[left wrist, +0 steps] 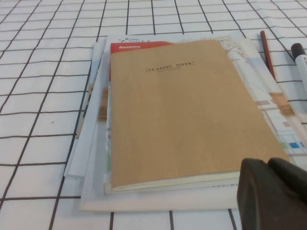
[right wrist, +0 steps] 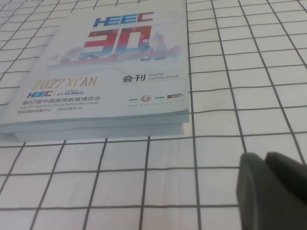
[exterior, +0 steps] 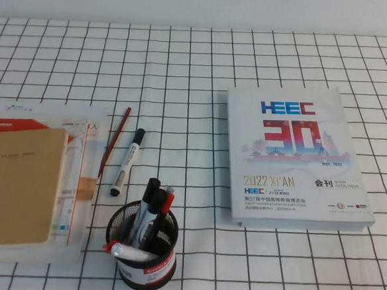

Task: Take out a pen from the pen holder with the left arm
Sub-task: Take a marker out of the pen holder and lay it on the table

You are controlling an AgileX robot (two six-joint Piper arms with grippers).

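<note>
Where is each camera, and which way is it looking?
High view: raised on the robot's side, looking down on the table, pen holder, notebook and catalogue; no arm shows.
Left wrist view: on the left arm, facing the notebook; the shut left end effector hangs near its corner.
Right wrist view: on the right arm, facing the catalogue; the shut right end effector hangs over table beside it.
High and left wrist share notebook, red pencil, marker.
</note>
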